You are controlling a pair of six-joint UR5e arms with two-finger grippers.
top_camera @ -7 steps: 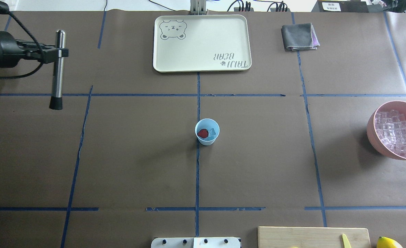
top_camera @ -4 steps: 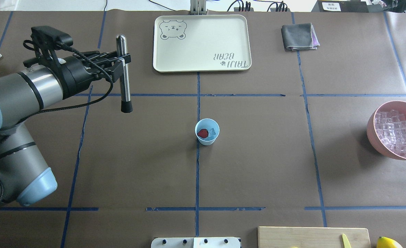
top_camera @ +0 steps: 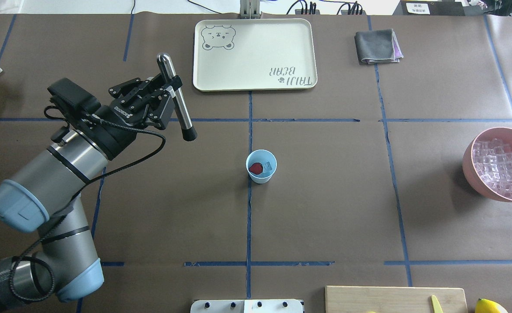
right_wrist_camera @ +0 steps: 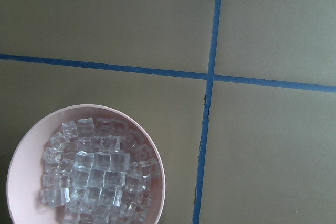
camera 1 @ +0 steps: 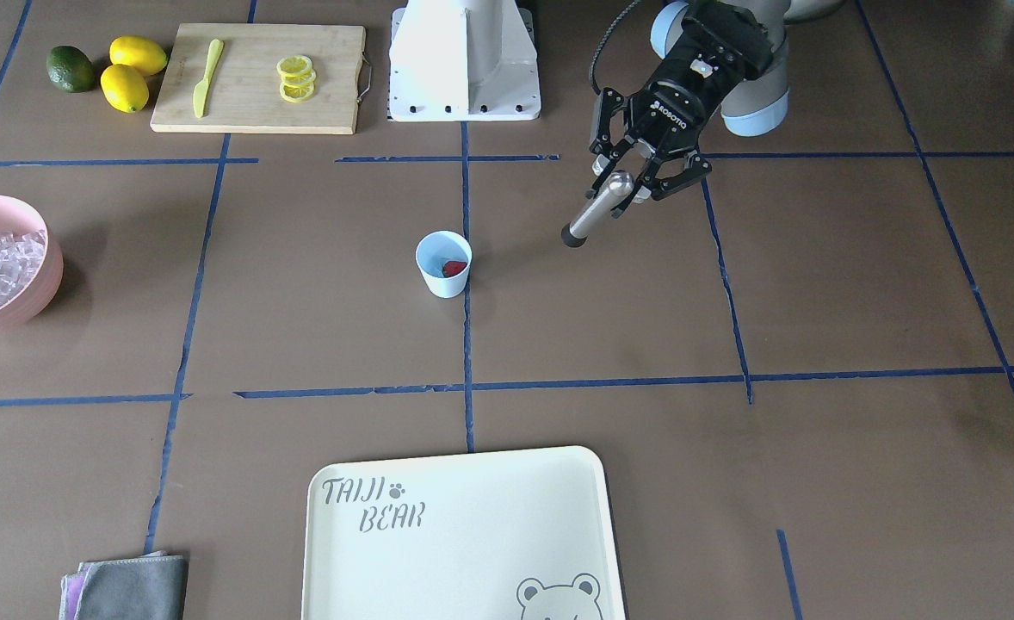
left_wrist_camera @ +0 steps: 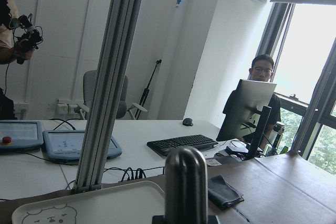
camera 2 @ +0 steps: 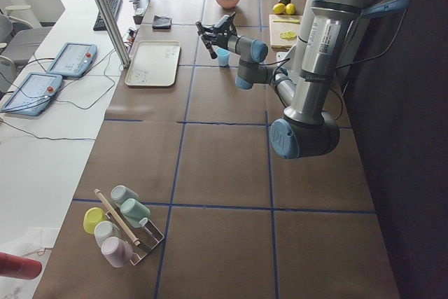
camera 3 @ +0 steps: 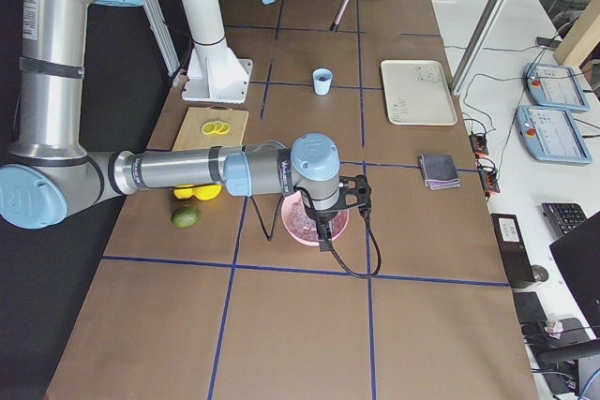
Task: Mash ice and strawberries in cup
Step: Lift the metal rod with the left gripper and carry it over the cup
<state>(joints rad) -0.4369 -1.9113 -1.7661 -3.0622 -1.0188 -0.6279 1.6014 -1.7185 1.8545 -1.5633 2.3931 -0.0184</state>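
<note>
2 fixed cameras, overhead and front-facing, look steeply down from opposite sides, sharing the cup (top_camera: pixel 261 178) centrally.

Only two bits of text I can actually read: "TAIJI BEAR" in grey on the tray (camera 1: pixel 472 551), with a little paw print beside it, and "ROBOTIQ" in white on the left gripper's (camera 1: pixel 626 182) black body.

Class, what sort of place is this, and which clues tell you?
Probably a robotics lab: a robot arm at a table gridded with blue tape, teach pendants on a side desk, a monitor and keyboard.
</note>
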